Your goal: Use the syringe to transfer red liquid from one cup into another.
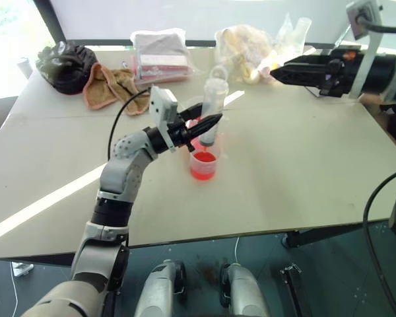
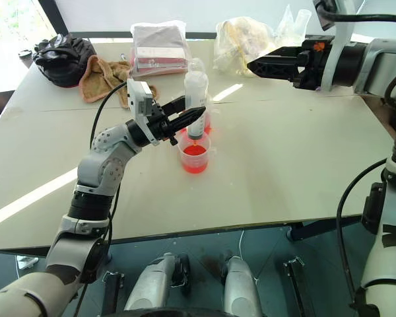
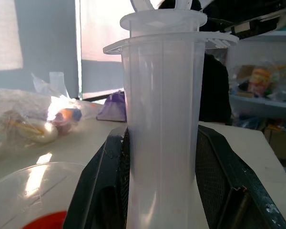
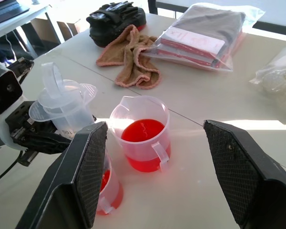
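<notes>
Holding the syringe (image 2: 195,99) upright over the smaller beaker (image 2: 195,158), the left gripper (image 2: 185,119) was clamped on its barrel. Both beakers held red liquid; the larger beaker (image 4: 142,138) sat at 12 o'clock behind. The right gripper (image 2: 261,66), jaws spread and empty, hung at 2 o'clock. Transfer looked underway.

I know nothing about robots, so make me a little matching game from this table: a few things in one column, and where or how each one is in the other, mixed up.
Things:
1. large clear plastic syringe
2. larger clear plastic beaker
3. crumpled tan cloth
4. right tool

States or places:
A. open, holding nothing, raised above the far side of the table
B. held upright in the shut left tool, over the smaller clear beaker
C. lying beside the black bundle
D. standing on the table, part full of red liquid

Pairs: 1-B, 2-D, 3-C, 4-A
</notes>
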Robot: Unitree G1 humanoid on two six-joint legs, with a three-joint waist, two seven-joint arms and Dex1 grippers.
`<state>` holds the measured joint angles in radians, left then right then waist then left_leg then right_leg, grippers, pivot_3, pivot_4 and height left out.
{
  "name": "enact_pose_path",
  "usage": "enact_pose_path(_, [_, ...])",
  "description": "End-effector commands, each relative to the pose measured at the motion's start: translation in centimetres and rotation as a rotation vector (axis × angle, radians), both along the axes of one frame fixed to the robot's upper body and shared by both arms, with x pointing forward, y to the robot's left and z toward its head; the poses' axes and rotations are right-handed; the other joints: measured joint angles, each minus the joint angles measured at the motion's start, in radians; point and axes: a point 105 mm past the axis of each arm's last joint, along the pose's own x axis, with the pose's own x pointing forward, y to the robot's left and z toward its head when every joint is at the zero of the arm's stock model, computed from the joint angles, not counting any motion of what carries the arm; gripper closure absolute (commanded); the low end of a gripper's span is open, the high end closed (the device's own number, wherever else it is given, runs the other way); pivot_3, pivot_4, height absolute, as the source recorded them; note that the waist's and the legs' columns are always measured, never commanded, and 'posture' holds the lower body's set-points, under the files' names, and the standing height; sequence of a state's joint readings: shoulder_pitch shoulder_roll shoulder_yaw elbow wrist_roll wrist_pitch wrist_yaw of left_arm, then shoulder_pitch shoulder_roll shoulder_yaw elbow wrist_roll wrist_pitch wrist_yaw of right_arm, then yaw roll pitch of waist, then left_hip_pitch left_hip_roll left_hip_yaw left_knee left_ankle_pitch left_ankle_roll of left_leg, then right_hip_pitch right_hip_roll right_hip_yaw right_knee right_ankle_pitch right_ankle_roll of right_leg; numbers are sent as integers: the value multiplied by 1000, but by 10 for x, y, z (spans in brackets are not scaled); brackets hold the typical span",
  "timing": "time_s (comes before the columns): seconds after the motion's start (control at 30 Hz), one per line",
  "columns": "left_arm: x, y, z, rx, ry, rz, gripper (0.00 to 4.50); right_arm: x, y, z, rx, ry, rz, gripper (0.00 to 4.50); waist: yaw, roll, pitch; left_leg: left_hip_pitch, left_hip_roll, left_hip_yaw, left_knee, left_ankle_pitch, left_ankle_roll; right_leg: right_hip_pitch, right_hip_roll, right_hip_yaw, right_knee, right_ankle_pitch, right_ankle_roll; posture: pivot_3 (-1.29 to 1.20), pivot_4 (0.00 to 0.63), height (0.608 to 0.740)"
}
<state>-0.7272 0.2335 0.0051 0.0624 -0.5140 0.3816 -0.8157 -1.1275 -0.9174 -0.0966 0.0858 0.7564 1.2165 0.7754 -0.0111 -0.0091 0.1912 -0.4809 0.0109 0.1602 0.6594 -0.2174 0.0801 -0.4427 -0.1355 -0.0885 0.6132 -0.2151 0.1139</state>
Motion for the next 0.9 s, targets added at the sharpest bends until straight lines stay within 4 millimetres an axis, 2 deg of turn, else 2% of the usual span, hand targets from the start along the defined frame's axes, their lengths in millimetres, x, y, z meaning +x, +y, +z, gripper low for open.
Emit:
enact_pose_path(0.03, [-3,10,38,-100,87,-55,3131,2,-8,9,23,-53,-36,1180,0,0,0,0,0,0,0,0,0,0,0,0,0,0,0,0,150,740])
enact_pose_path(0.27, [16,39,83,-200,355,-25,3131,6,-7,3,46,-45,-40,1180,-1,0,0,0,0,0,1,1,0,1,3,-1,1,2,3,0,150,740])
enact_pose_path(0.33, [29,53,98,-243,439,39,3131,8,-5,-1,49,-40,-39,1180,1,0,0,0,0,0,2,1,0,2,3,-2,2,2,4,0,150,740])
enact_pose_path(0.37, [35,58,101,-209,483,89,3131,8,-4,-3,51,-35,-38,1180,0,-1,1,0,0,0,2,1,1,2,4,-2,2,2,4,0,150,740])
enact_pose_path(0.43, [45,64,90,-20,547,234,3131,10,-2,-8,61,-25,-38,1180,-3,-1,1,0,0,0,3,1,1,3,4,-2,2,2,6,0,150,740])
enact_pose_path(0.5, [47,71,77,111,644,308,3131,11,-1,-12,68,-20,-41,1180,-2,0,0,0,-1,1,2,1,0,2,4,-2,2,2,6,0,150,740])
enact_pose_path(0.63, [37,79,61,261,765,317,3131,12,3,-17,78,-10,-39,1180,-2,0,1,0,-1,1,2,0,0,2,4,-2,2,2,7,0,150,740])
enact_pose_path(0.73, [40,87,56,305,784,388,3131,12,5,-21,77,-3,-43,1180,-3,0,1,0,-1,1,2,0,-1,1,3,-2,2,2,7,0,150,740])
enact_pose_path(0.9, [36,93,19,526,967,500,3131,13,8,-24,78,4,-47,1180,-3,0,1,0,-1,1,-2,2,-4,-2,3,-1,2,2,6,0,150,740])
